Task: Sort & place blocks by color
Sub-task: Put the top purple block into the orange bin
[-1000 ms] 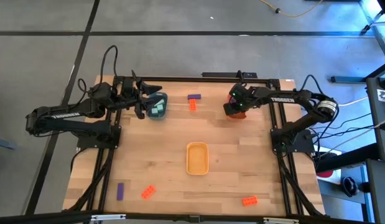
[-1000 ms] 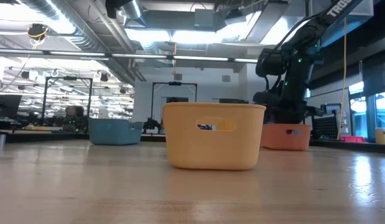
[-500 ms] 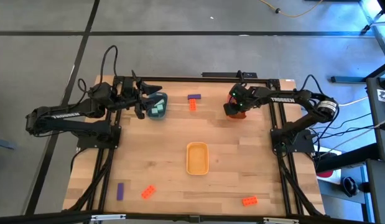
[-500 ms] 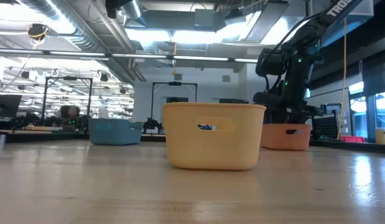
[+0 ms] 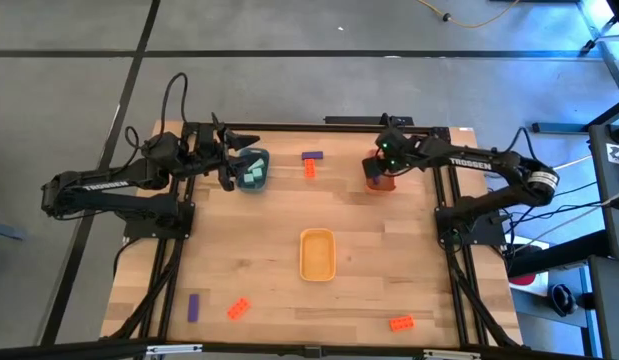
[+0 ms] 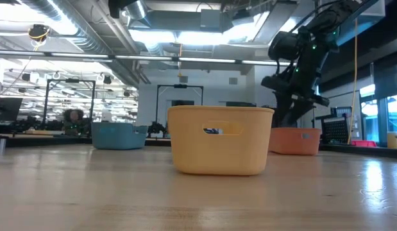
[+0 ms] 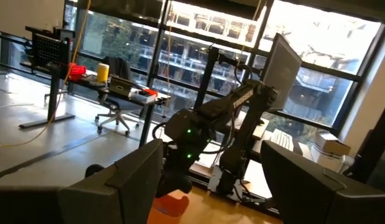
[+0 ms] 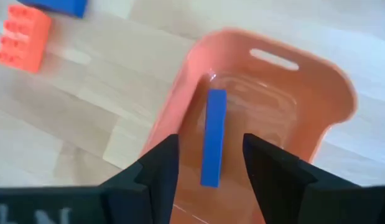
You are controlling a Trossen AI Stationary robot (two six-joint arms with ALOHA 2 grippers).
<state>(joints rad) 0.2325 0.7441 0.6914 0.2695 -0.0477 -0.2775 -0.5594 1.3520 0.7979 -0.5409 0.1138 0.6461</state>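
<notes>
Lay flat inside salmon-orange plastic tray: slim purple-blue studded brick; hovered just above, right claw, released, empty; poised over blue tray, left claw, spread wide.

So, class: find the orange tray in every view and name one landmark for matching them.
High view: orange tray, far right, under the right gripper.
Low view, right of the yellow tray.
Left wrist view, bottom centre.
Right wrist view, centre, holding a purple block.
Shared landmark: the right gripper.

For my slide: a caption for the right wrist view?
Open right gripper above the orange tray holding one purple block.
</notes>
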